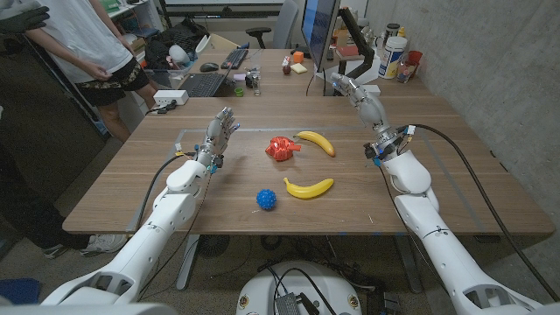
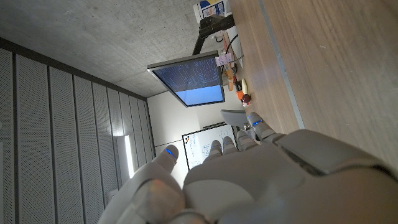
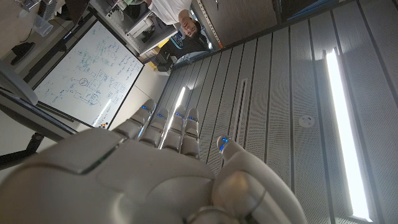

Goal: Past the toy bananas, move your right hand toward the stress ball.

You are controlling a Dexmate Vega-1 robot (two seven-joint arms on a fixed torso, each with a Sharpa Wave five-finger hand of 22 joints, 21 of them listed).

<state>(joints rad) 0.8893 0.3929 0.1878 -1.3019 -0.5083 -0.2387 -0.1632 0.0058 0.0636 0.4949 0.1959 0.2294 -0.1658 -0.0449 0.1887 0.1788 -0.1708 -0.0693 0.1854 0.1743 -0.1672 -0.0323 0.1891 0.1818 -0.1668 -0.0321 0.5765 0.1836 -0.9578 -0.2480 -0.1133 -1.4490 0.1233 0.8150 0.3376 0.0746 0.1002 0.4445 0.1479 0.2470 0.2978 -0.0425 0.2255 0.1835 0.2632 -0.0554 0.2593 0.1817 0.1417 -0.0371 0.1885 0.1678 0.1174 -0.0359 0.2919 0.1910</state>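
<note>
Left hand (image 1: 222,128) hovers over the worktop (image 1: 131,188), fingers spread, holding nothing. The blue stress ball (image 1: 266,199) sits just left of the near toy banana (image 1: 308,187). Right hand (image 1: 357,94) is raised well beyond the bananas, fingers loosely apart, empty.

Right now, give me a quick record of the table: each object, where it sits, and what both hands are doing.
stress ball: blue, spiky, near front edge, left of the near banana
near banana: yellow, front centre
far banana: yellow, behind the near one
red toy: touching or beside the far banana
left hand: raised, open, empty
right hand: raised, open, empty, beyond the bananas
</note>
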